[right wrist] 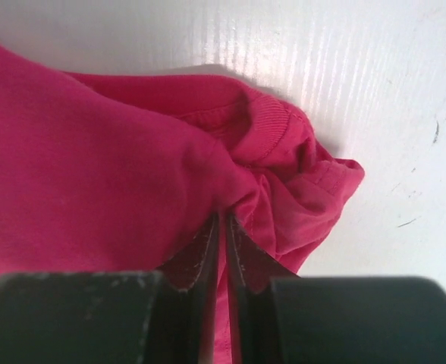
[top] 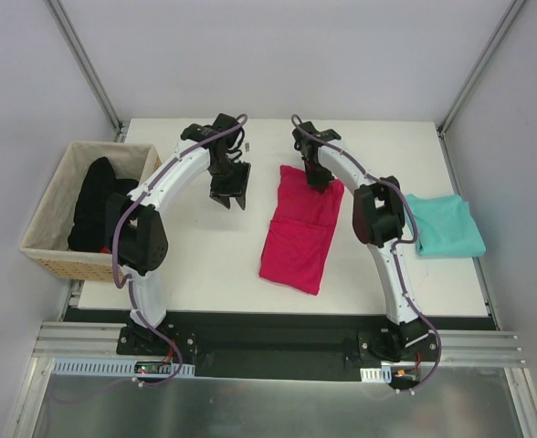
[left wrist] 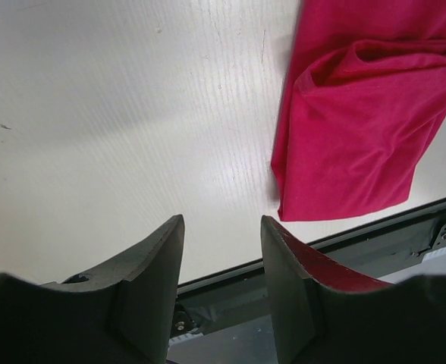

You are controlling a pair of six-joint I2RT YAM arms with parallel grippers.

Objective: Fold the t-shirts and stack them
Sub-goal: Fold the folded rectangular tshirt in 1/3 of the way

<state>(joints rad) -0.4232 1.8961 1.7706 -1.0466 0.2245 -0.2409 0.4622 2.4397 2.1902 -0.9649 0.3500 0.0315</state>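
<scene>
The overhead camera looks down from above and behind me, far enough back to take in the whole surface (top: 205,265). My left wrist camera peers past my left hand (left wrist: 221,227) from a little height, toward the surface's near edge. My right wrist camera sits very close over my right hand (right wrist: 221,221). All three catch the pink t-shirt (top: 298,239).

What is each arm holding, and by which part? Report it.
The right gripper, jaws shut, pinches the crimson-pink t-shirt by a bunched fold beside its ribbed collar. The left gripper holds nothing.
</scene>
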